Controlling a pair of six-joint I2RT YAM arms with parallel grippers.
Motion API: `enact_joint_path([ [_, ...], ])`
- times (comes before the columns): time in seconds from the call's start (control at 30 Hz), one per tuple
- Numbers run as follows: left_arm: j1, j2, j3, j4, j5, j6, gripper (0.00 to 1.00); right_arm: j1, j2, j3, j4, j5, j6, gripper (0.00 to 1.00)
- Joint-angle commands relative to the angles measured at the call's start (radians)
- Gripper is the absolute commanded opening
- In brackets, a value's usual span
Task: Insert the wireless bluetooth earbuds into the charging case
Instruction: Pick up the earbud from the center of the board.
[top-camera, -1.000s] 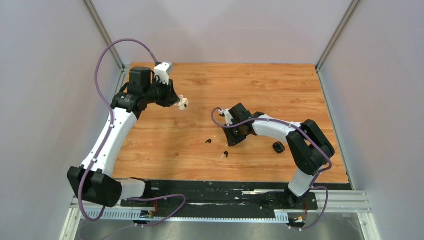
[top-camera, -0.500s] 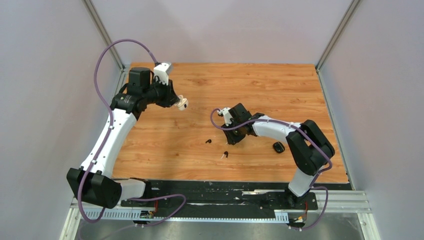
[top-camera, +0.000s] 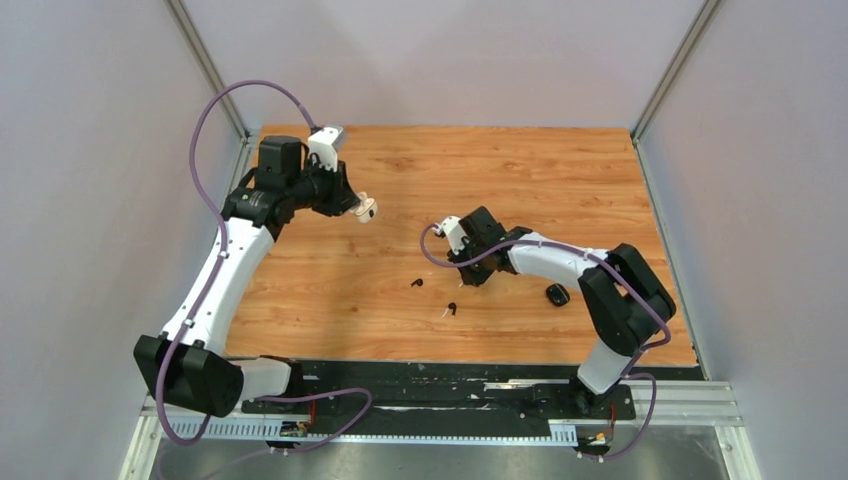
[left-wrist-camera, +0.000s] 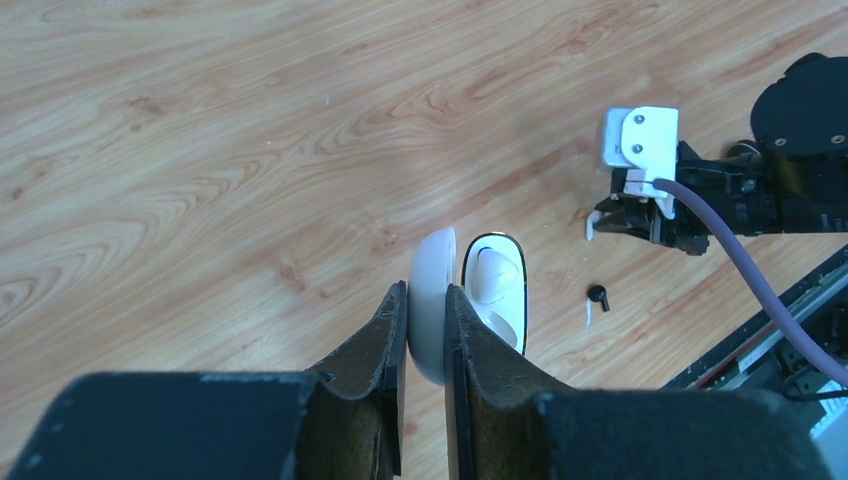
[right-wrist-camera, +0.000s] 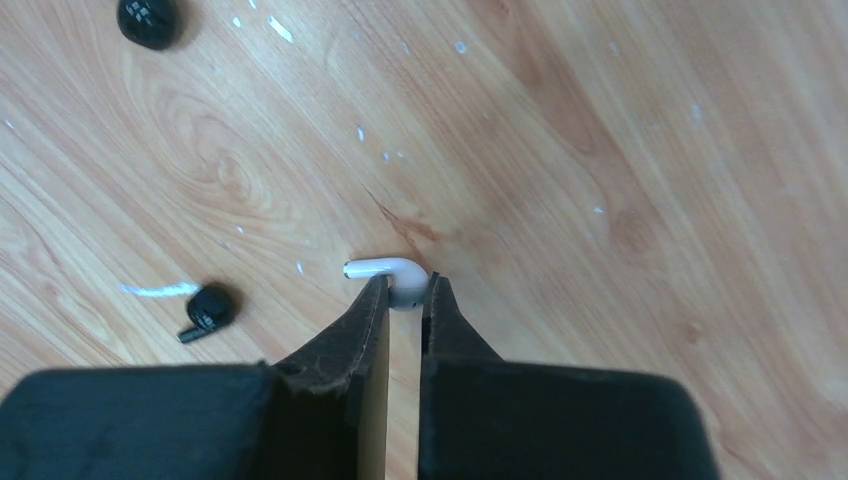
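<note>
Pinching down to a sliver of a gap, the right end effector has the bulb of a white earbud between its fingertips, with the stem sticking out to one side. Whether the bud has left the table I cannot tell. Over the last second this arm's wrist has re-angled slightly and its elbow has swung a little outward, while the loose pieces below lie where they lay. I read that as the grasp settling, with the lift about to begin rather than a carry under way.

Near that grip lies a black earbud beside a thin white sliver I cannot identify. A second black piece, probably the other black bud, sits farther off.

Well apart, toward the far left, the left end effector is clamped almost shut on the open lid of the charging case, holding it above the table; it has not moved. One well appears already filled by a seated white bud. So the case is waiting, and the pinched earbud looks meant for the free well.
</note>
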Motion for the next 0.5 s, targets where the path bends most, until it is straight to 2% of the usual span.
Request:
enact_joint_path([
  [0.0, 0.007, 0.000, -0.009, 0.045, 0.046, -0.039, 0.00, -0.001, -0.125, 0.074, -0.036, 0.084, -0.221, 0.00],
  [0.07, 0.007, 0.028, 0.000, 0.053, 0.062, -0.061, 0.00, -0.001, -0.201, 0.109, -0.012, 0.058, -0.335, 0.00],
  [0.2, -0.002, 0.080, 0.038, 0.070, 0.081, -0.104, 0.00, 0.000, -0.373, 0.103, 0.209, -0.021, -0.554, 0.00],
  [0.33, -0.056, 0.125, 0.085, 0.098, 0.085, -0.134, 0.00, 0.001, -0.429, 0.119, 0.412, -0.134, -0.719, 0.00],
  [0.47, -0.113, 0.175, 0.139, 0.109, 0.091, -0.173, 0.00, 0.026, -0.457, 0.153, 0.505, -0.251, -0.871, 0.00],
])
